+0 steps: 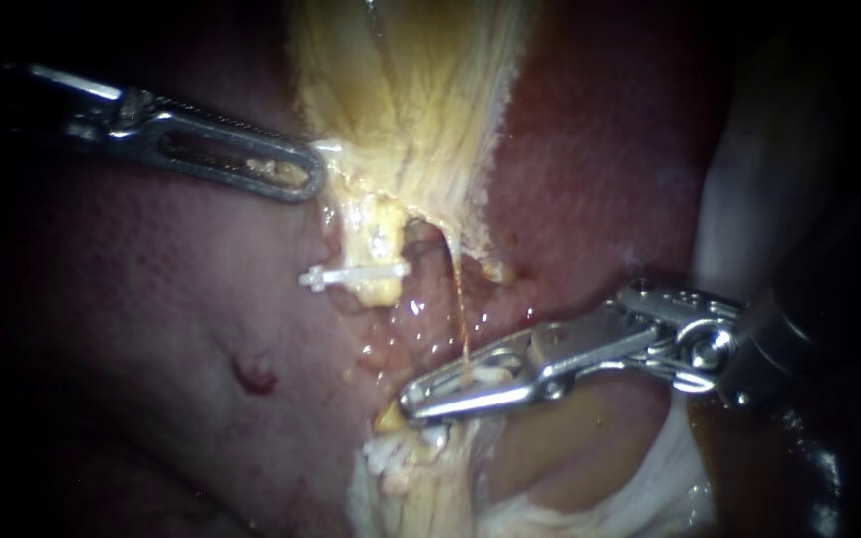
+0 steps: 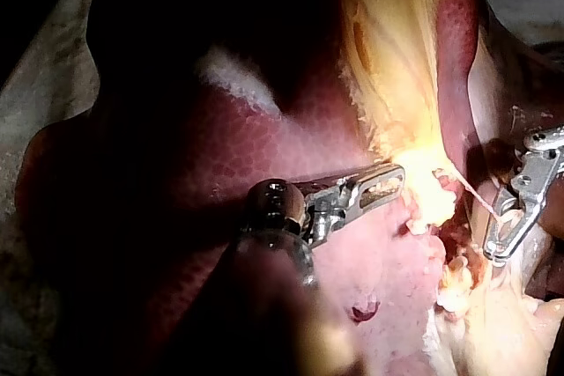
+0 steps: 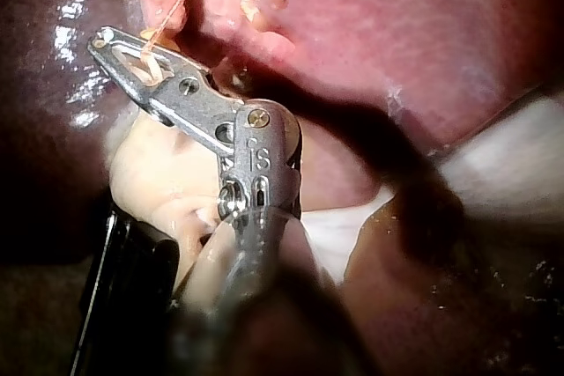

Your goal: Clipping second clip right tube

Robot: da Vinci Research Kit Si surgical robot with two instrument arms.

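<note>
The right instrument (image 1: 415, 398) has its jaws closed round the thin right tube (image 1: 461, 314). The left instrument (image 1: 309, 171) pinches yellow tissue (image 1: 411, 100)

The shaft of the left instrument (image 1: 296, 171) fades into darkness at the endoscope view's left edge. The shaft of the right instrument (image 1: 430, 394) is lost in shadow, and blurred near its wrist camera. The yellow tissue (image 1: 411, 90) is cut off above.
</note>
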